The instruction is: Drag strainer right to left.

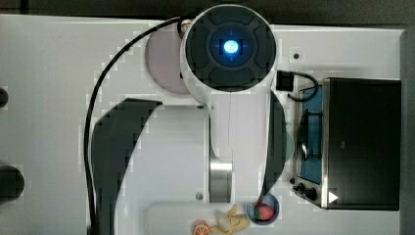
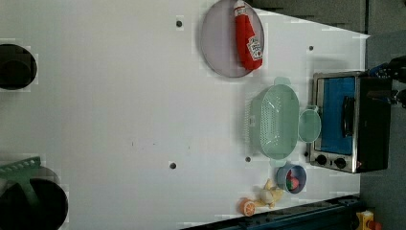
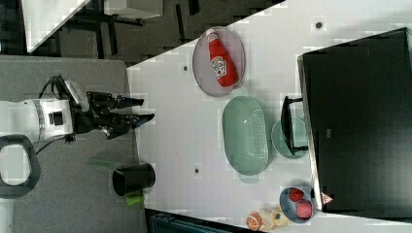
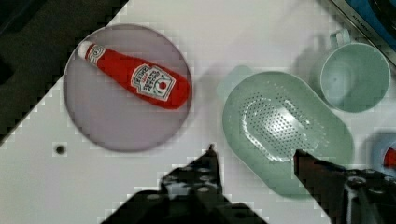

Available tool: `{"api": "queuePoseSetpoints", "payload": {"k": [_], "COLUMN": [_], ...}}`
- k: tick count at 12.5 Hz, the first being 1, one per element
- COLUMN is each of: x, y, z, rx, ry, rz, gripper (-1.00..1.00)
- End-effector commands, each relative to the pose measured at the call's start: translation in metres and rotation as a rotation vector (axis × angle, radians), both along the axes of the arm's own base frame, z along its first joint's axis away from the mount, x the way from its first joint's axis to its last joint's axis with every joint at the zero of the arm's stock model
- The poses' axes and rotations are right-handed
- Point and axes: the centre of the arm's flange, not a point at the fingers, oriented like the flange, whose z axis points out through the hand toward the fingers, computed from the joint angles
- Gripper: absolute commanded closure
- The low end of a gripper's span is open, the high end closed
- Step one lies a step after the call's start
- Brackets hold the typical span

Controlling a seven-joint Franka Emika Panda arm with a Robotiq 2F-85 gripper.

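Wrist view shows my gripper (image 4: 254, 156) spread wide above the strainer (image 4: 285, 140), untouched. I judge it's lining up to hook the rim.

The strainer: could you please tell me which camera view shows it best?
The left view shows the strainer best: whole, unobstructed, both tab handles visible. The right view also shows it whole; the wrist view has the open gripper over its edge; in the top view the arm covers it.

We see the white arm (image 1: 230, 88) covering the counter's (image 1: 49, 98) middle, a grey-lilac plate (image 1: 164, 61) half hidden near the far edge, and a toaster oven (image 1: 359, 142) at the top view's right edge.
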Motion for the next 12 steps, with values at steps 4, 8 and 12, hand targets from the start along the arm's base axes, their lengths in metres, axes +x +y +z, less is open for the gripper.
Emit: {"api": "queuePoseSetpoints", "payload": {"k": [4, 8, 12], "x": [-0.166, -0.143, -0.109], "y": [-0.030, -0.020, -0.010], "z": [0.076, 0.030, -0.069], "rx": [0.001, -0.009, -0.028], "ry": [0.012, 0.048, 0.116], "rz": [-0.101, -0.089, -0.256], "gripper": [-1.00, -1.00, -1.00]}}
